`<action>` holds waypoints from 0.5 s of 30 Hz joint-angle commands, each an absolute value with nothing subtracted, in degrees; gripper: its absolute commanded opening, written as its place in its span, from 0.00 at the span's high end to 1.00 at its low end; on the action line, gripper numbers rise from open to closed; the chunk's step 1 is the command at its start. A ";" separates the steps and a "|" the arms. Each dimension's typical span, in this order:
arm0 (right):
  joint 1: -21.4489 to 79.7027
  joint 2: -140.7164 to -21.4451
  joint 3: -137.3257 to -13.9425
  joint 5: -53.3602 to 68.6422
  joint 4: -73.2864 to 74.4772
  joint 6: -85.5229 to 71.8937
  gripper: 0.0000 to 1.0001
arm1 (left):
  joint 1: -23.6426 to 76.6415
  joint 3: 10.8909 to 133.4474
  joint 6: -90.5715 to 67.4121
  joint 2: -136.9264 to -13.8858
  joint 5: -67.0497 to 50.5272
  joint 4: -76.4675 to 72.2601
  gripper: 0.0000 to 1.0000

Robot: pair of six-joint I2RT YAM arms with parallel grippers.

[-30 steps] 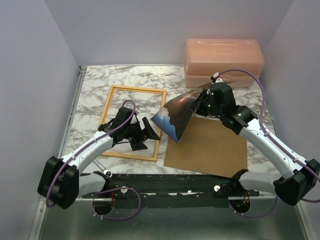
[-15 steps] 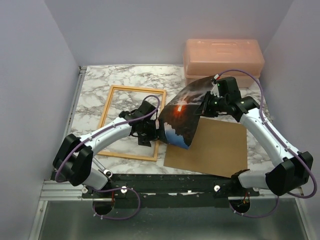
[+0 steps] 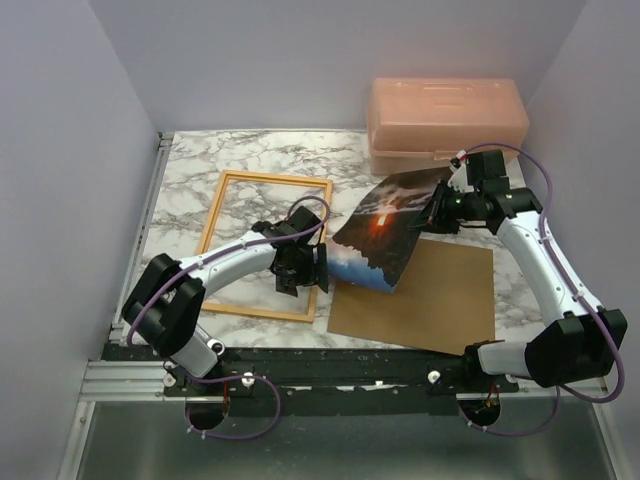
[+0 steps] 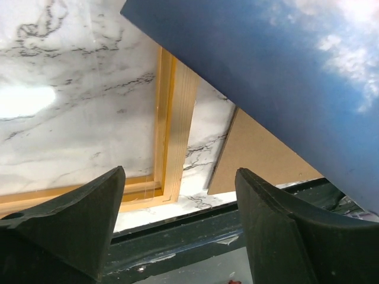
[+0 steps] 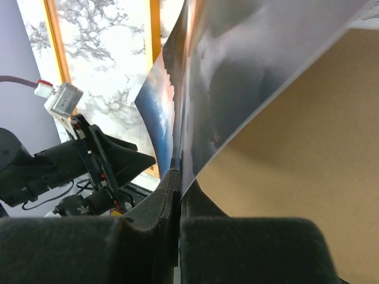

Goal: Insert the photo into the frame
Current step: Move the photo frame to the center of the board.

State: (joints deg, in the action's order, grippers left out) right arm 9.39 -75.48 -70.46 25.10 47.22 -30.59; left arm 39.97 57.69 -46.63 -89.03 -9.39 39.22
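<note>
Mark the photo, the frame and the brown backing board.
photo (image 3: pixel 388 232), top view, middle of the print by the sun glow
frame (image 3: pixel 280 178), top view, middle of its far rail
backing board (image 3: pixel 440 300), top view, its bare centre

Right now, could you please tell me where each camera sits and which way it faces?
Top external: above and behind the bases, looking down at the marble table; both arms, the left tool and the right tool show.
Left wrist: on the left arm, looking down past its own open fingers at a corner of the frame.
Right wrist: on the right arm, looking along its fingers, shut on the photo.
Shared: all three views show the photo, the frame and the brown board.
</note>
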 commanded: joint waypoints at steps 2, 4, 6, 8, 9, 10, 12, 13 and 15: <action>8.65 -74.74 -73.76 23.27 50.03 -29.23 1.00 | 41.94 60.19 -45.60 -92.69 -7.90 38.25 0.30; 8.48 -74.47 -74.84 22.58 50.49 -29.23 1.00 | 42.67 60.61 -45.70 -94.14 -7.61 38.14 0.35; 8.45 -74.52 -76.53 21.37 51.36 -28.93 1.00 | 43.36 60.97 -45.90 -95.33 -6.98 38.31 0.41; 8.35 -74.71 -78.59 19.69 52.46 -28.38 1.00 | 43.97 61.17 -45.94 -96.26 -6.71 38.41 0.50; 8.25 -74.79 -79.52 18.84 52.96 -28.07 1.00 | 44.32 61.13 -46.09 -96.52 -6.52 38.49 0.54; 8.21 -74.86 -80.47 18.19 53.33 -27.80 1.00 | 44.63 61.13 -46.27 -96.65 -6.34 38.54 0.58; 8.20 -75.06 -82.08 16.91 54.10 -27.35 1.00 | 45.31 61.02 -46.79 -96.87 -5.92 38.50 0.61; 8.18 -75.12 -82.87 16.29 54.45 -27.06 1.00 | 45.65 61.00 -47.00 -97.16 -5.91 38.50 0.63; 8.17 -75.14 -83.88 15.35 54.95 -26.73 1.00 | 46.08 60.99 -47.44 -97.61 -5.65 38.65 0.67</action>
